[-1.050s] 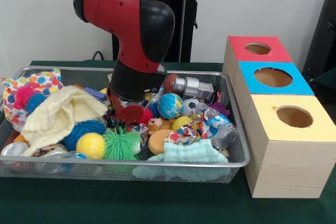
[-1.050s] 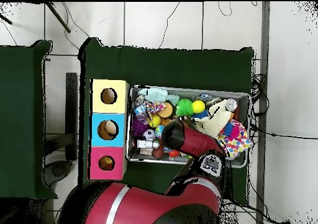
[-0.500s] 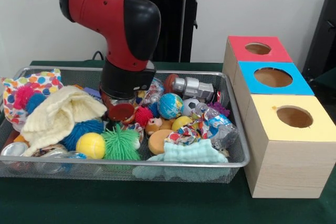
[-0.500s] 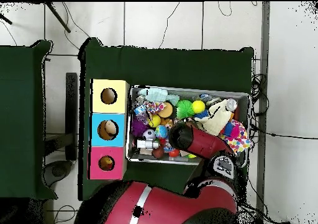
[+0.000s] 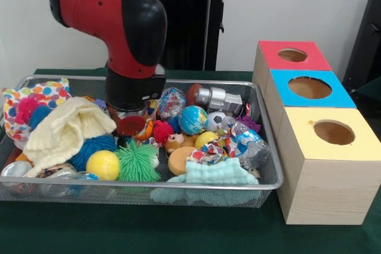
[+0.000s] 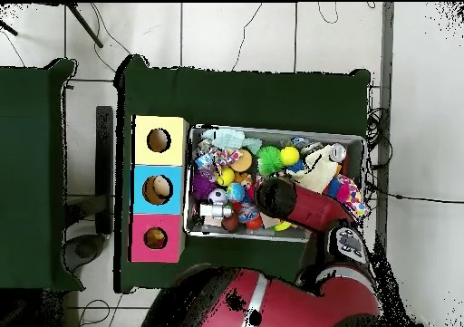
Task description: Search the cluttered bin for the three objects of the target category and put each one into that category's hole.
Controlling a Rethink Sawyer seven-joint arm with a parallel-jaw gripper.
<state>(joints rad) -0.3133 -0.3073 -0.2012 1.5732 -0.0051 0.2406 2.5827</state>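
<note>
Front view: gripper (image 5: 131, 124) down inside the wire bin (image 5: 262, 153), jaws hidden behind the red disc at the wrist end, so cannot tell whether spread or pressed together. Just right of it, a red spiky ball (image 5: 162, 131); further right, a globe ball (image 5: 193, 119) and a soccer ball (image 5: 215, 121). Below it, a green spiky ball (image 5: 137, 163) and a yellow ball (image 5: 102, 165); left, cream knit cloth (image 5: 62, 128). Well right, three boxes with holes: red (image 5: 292, 55), blue (image 5: 309, 88), yellow (image 5: 333, 132).

No legible text anywhere (crinkled wrappers (image 5: 229, 141) too blurred to read)
</note>
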